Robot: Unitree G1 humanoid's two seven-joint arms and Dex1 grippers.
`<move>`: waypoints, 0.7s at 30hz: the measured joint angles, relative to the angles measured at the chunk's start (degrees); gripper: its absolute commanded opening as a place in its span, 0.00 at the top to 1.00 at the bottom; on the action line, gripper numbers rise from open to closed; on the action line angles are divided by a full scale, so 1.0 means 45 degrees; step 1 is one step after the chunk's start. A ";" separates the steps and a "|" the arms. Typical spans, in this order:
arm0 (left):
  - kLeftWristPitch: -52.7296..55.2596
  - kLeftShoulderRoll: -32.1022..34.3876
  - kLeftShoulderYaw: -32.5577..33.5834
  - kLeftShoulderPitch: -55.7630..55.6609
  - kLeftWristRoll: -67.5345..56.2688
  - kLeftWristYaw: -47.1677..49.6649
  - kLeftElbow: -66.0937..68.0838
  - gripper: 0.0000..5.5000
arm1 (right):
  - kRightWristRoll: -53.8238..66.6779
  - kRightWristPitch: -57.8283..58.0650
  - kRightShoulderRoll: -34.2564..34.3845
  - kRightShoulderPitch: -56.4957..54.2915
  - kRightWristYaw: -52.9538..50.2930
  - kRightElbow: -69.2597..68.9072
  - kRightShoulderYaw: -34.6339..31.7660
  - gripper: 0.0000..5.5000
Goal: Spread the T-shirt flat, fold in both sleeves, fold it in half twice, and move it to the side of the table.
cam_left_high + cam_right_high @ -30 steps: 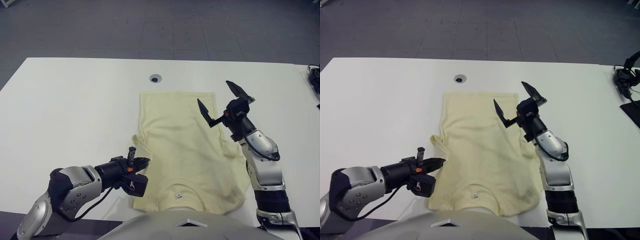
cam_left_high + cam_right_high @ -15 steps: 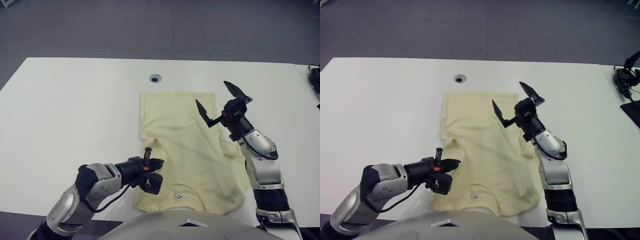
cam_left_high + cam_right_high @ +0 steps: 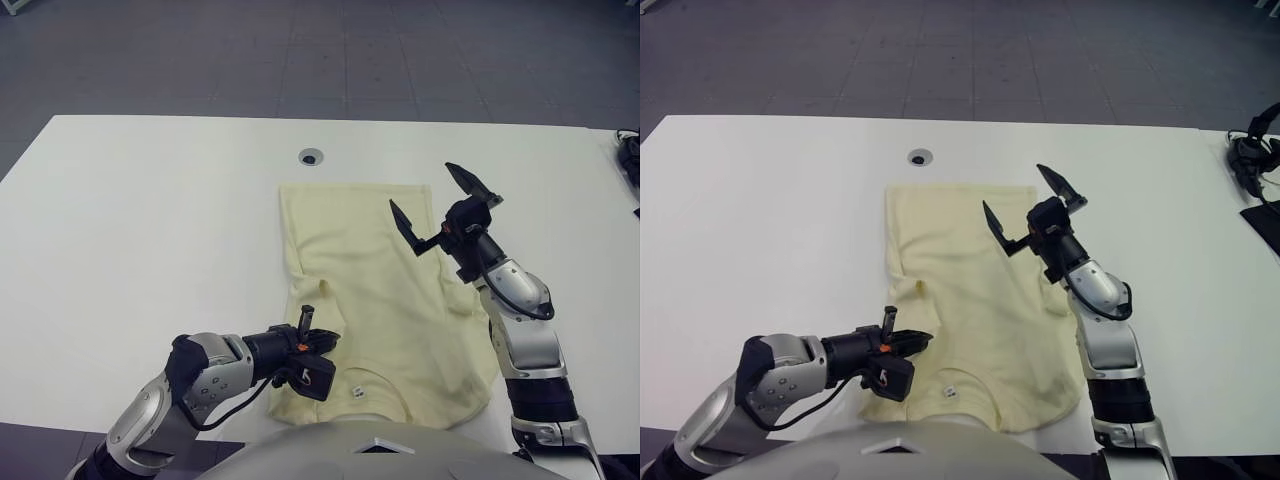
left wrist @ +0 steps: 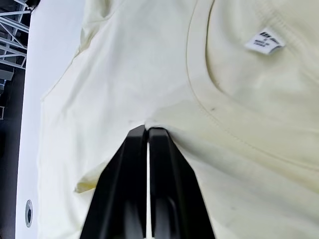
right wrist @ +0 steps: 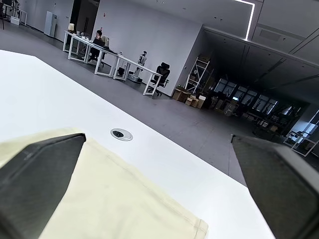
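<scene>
pale-yellow t-shirt [image 3: 380, 280] on white table [image 3: 150, 200], lying front-up near the ctr of the robot-side half. collar [image 3: 362, 385] is at the edge nearest the robot; the straight hem is on the far side, just short of a round cable hole [image 3: 311, 156]. a small white neck label [image 4: 264, 41] shows inside the collar.

l. side of garment: cloth is doubled inward w/ a loose fold abt halfway down the l. edge. r. side: fabric bulges outward past the body line and is wrinkled, not flat.

left gripper [image 3: 322, 342] sits low over the shirt's near l. corner, beside the collar. in the left wrist view its two black fingers [image 4: 124, 179] are pressed together, w/ a small pucker of t-shirt cloth nipped at the tips, just off the collar seam.

right gripper [image 3: 420, 187] is raised above the shirt's far r. part, near the hem corner and apart from the cloth. its two dark fingers [image 5: 40, 169] are spread wide w/ nothing btwn them.

right wrist view, background: hem edge, cable hole, then desks [image 5: 94, 52] and chairs in the room beyond.
</scene>
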 measured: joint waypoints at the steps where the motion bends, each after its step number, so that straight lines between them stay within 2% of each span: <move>1: 0.0171 -0.0048 0.0006 0.0002 -0.0016 0.0021 0.0031 0.90 | -0.0014 -0.0014 0.0000 -0.0001 -0.0004 0.0002 0.0000 0.02; 13: 0.0825 -0.0719 0.0271 -0.0051 -0.0765 0.0902 0.0194 0.53 | -0.0034 -0.0031 -0.0027 -0.0052 0.0068 0.0021 0.0002 0.02; 18: 0.1187 -0.2220 0.0818 -0.0371 -0.2476 0.2104 0.0123 0.37 | 0.0006 -0.0030 -0.0081 -0.0076 0.0185 0.0028 -0.0006 0.02; 21: 0.1708 -0.3278 0.2097 -0.0609 -0.3291 0.3591 0.0493 0.28 | 0.0067 -0.0054 -0.0306 -0.0116 0.0456 0.0041 -0.0054 0.02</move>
